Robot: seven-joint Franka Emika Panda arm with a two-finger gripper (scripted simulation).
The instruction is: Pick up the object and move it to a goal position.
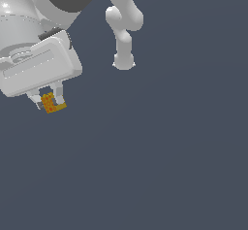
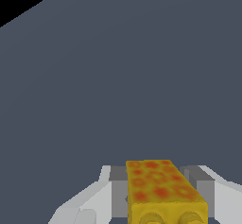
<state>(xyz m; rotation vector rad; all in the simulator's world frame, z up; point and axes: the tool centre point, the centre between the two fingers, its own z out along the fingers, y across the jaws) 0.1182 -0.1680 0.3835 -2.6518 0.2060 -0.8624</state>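
I am holding one yellow-orange object (image 1: 52, 103) between my two fingers, and my gripper (image 1: 48, 99) is clamped on it, in the exterior view's upper left. The white hand body is tilting above it, with the grey joint of my wrist showing behind. One finger (image 1: 58, 94) is pressing on the side of the object toward the exterior view's right, the other finger is sitting on its opposite side, and the object's lower corner is sticking out just past the fingertips. Nothing is touching the object from below; only plain grey-blue ground (image 1: 160, 156) is showing around it.

In the wrist view the object (image 2: 158, 185) is looking like a longish block rather than a cube, yellow with orange-red blotches across its upper face and two rounded bumps on the near end. It is lying between my two grey finger pads (image 2: 118, 190), one on each side, both touching it.

Farther back in the exterior view, one white jointed post (image 1: 124, 27) is standing well apart from the object, its foot resting on the ground. I am counting one object, one gripper, two fingers and one post.
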